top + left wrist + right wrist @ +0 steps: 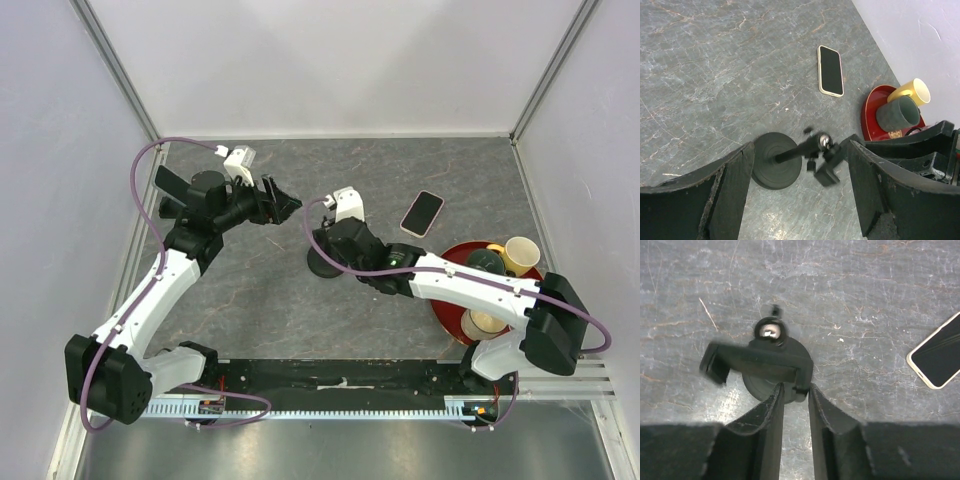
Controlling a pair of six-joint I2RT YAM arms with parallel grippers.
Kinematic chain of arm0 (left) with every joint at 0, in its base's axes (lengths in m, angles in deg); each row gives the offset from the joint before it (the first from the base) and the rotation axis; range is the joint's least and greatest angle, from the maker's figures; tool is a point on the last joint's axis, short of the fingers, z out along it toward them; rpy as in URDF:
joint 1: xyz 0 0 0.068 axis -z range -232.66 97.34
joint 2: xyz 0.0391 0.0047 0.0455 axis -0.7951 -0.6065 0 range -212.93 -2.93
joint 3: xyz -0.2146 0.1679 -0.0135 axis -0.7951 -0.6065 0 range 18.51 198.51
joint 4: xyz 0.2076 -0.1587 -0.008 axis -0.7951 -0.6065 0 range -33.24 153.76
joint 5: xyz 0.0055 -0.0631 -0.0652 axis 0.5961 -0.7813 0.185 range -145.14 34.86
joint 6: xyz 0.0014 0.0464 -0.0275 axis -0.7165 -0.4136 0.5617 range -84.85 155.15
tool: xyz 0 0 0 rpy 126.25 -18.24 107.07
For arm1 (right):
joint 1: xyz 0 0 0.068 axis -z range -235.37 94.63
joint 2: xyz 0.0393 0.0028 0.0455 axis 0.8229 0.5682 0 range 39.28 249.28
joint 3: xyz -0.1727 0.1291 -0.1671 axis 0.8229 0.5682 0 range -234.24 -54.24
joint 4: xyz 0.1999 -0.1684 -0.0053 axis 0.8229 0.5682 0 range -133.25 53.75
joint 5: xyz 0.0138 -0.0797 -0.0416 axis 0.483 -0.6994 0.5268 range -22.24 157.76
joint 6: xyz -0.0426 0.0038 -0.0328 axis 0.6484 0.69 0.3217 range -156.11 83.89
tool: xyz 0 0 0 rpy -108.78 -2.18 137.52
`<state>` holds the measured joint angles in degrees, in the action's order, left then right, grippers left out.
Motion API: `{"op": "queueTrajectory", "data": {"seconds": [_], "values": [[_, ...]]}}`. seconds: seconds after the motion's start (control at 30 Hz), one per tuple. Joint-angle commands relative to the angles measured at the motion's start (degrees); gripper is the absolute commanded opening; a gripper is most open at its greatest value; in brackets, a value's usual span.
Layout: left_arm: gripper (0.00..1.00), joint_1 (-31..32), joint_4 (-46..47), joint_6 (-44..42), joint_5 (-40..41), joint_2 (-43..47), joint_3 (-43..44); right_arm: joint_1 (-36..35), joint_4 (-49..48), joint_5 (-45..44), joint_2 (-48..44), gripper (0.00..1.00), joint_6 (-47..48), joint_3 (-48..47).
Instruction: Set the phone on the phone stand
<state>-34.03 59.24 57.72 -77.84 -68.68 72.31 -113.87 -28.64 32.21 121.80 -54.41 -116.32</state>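
Observation:
The phone (422, 213) lies flat, screen up, on the grey table at the back right, also seen in the left wrist view (831, 70) and at the right edge of the right wrist view (940, 357). The black phone stand (325, 265) has a round base (777, 160) and a blurred clamp head (757, 365). My right gripper (796, 386) is over the stand (322, 243), its jaws a narrow gap apart with the fingertips at the clamp's right end. My left gripper (801, 146) hangs wide open above and to the left of the stand (290, 205), holding nothing.
A red plate (450, 255) at the right carries a yellow mug (520, 252), a dark mug (485, 262) and a pale cup (485, 322). White walls enclose the table on three sides. The right arm stretches across in front of the plate.

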Motion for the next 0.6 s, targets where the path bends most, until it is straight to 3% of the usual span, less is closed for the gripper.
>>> {"op": "queueTrajectory", "data": {"seconds": [0.0,0.03,0.1,0.13,0.23,0.37,0.57], "values": [[0.8,-0.35,0.91,1.25,-1.03,0.63,1.31,0.75,-5.21,0.65,-0.96,0.37,-2.96,-3.04],[0.8,-0.44,0.91,1.25,-1.12,0.63,1.22,0.84,-4.6,0.83,-1.05,0.5,-3.14,-3.22],[0.8,-0.44,0.91,1.34,-1.29,0.63,1.22,0.76,-3.01,0.75,-1.92,0.65,-3.66,-3.57],[0.8,-0.44,0.91,1.43,-1.38,0.63,1.31,0.76,-2.66,0.66,-2.71,0.81,-3.75,-3.4],[0.8,-0.61,0.91,1.69,-1.47,0.72,1.22,1.11,-2.04,0.13,-6.22,0.98,-4.02,-2.34],[0.8,-0.97,1.09,2.3,-1.82,0.81,1.13,3.65,-2.31,-3.19,-10.71,0.98,-4.98,0.12],[0.8,-0.97,1.44,2.83,-2.35,0.54,0.96,18.13,-1.34,-1.9,-10.02,0.98,-15.52,2.76]]}}
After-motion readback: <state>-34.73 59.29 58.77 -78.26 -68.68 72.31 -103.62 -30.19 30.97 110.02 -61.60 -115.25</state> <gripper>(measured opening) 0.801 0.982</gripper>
